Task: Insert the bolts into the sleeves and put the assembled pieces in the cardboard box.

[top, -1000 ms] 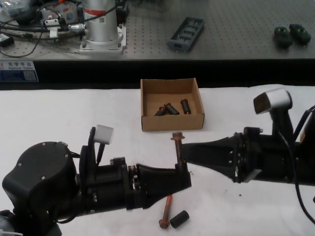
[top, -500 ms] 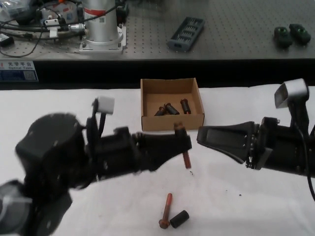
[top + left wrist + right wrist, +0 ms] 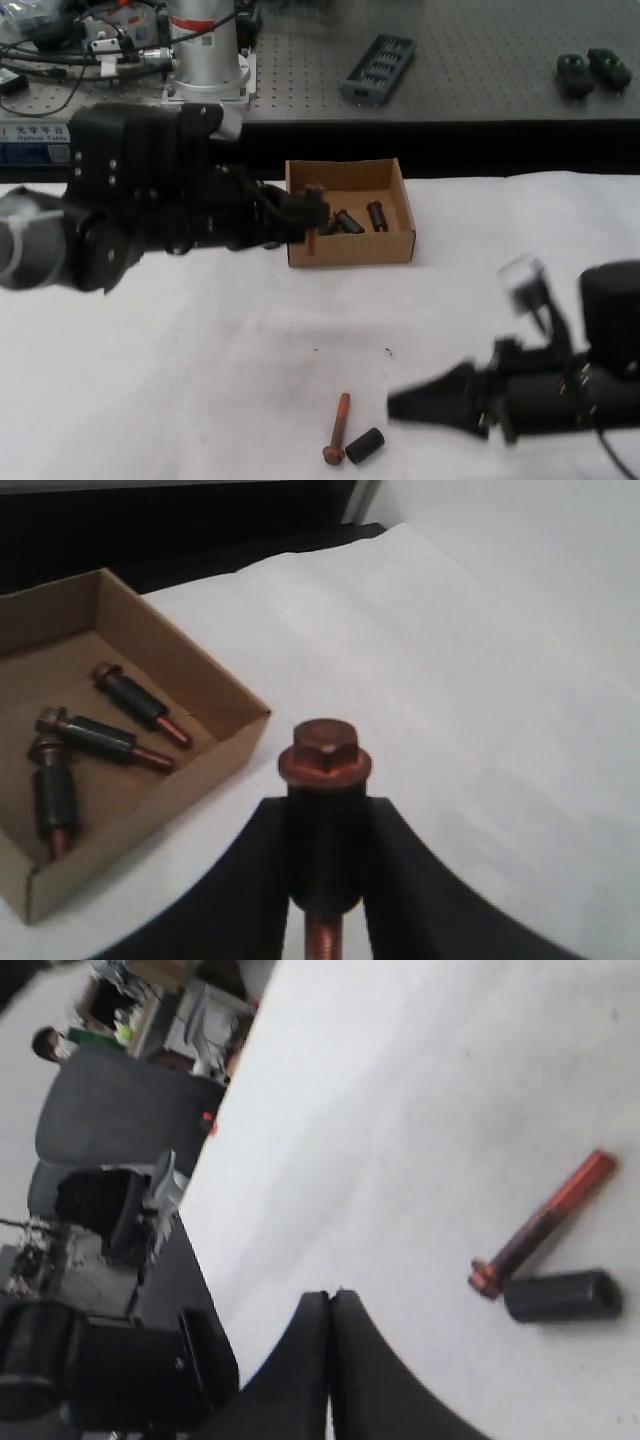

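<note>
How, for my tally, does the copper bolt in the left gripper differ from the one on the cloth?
The held copper bolt, in the left gripper, wears a black cylindrical sleeve; the loose copper bolt on the white cloth is bare, a separate black sleeve beside it. The held bolt is upright, the loose bolt flat. Same colour.

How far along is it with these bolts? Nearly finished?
Three assembled pieces already lie in the cardboard box. The left gripper holds a fourth piece, a bolt in its sleeve, beside the box and not yet in it. One loose bolt and one bare sleeve lie on the white cloth, with the shut right gripper near them. Those two need joining and boxing.
</note>
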Robot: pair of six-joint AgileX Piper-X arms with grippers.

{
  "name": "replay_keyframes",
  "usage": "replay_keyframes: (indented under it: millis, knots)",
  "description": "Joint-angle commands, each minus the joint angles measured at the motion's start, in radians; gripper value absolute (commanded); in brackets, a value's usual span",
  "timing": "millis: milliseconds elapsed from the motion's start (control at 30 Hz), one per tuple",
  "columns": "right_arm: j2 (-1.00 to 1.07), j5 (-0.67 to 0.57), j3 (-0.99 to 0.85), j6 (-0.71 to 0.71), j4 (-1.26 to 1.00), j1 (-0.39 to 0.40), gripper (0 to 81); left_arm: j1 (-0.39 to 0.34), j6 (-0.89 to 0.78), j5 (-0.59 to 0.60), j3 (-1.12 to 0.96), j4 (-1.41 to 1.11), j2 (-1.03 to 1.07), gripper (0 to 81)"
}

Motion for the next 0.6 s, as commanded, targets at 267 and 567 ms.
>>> replay_keyframes:
  millis: [267,567]
  knots:
    - [-0.072,0.112,-0.003,-0.069,0.095,0.242,0.4,0.014,0.045,0.01,-0.27,0.05,0.231,8.3]
    - [-0.17,0.187,0.018,-0.094,0.219,0.311,4.3,0.017,0.063,-0.018,-0.447,0.05,0.363,8.3]
